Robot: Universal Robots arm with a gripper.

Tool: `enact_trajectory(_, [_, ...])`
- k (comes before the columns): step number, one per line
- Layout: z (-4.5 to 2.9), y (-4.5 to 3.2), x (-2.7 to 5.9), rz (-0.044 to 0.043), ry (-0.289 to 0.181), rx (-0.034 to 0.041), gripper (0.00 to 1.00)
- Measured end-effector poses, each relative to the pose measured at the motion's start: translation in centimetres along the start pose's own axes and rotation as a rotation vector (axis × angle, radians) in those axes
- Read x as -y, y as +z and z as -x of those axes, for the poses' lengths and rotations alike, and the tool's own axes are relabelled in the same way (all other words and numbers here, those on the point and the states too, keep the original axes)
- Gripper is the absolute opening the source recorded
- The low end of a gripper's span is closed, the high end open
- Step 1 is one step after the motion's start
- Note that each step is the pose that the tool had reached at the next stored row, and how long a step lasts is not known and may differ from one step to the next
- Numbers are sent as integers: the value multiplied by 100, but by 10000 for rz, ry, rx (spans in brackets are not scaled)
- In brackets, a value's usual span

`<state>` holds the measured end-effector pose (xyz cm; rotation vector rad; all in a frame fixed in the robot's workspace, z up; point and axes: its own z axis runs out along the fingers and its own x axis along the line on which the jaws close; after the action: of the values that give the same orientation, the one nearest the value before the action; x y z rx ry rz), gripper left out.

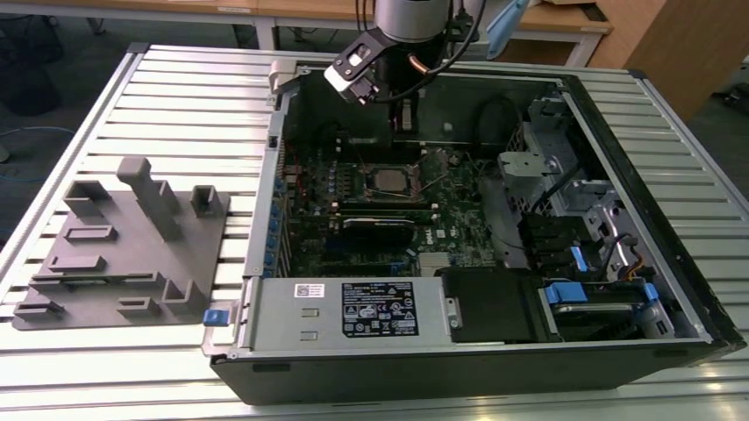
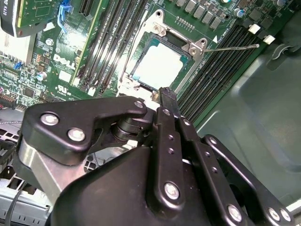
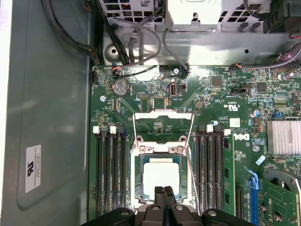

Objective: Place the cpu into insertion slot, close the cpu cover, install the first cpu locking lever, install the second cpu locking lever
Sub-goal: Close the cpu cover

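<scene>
The cpu (image 3: 161,178) lies flat in the insertion slot (image 3: 138,188), silvery top up; it also shows in the exterior view as a pale square (image 1: 387,180) on the board. The cpu cover (image 3: 163,114) seems to stand open at the socket's hinge side, with green board visible through its window. A thin wire lever (image 2: 233,46) sticks out sideways from the socket, unlatched. My gripper (image 3: 164,192) hovers just above the cpu's near edge, fingers shut together with nothing between them. It also appears in the second wrist view (image 2: 167,94) and in the exterior view (image 1: 404,107).
The board lies inside an open computer case (image 1: 655,140) on a slatted table. Black memory slots (image 3: 110,174) flank the socket on both sides. Cables (image 3: 141,52) and a drive cage (image 1: 550,167) crowd one side, and a grey fixture (image 1: 117,246) lies outside the case.
</scene>
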<state>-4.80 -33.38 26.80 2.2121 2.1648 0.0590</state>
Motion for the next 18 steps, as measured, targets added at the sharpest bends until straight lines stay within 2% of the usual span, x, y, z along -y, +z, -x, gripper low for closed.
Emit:
enact_trajectory(9, [-1,1,-15,0,-1,0,11])
enact_trajectory(18, [-3,10,-158,0,-1,-1,11])
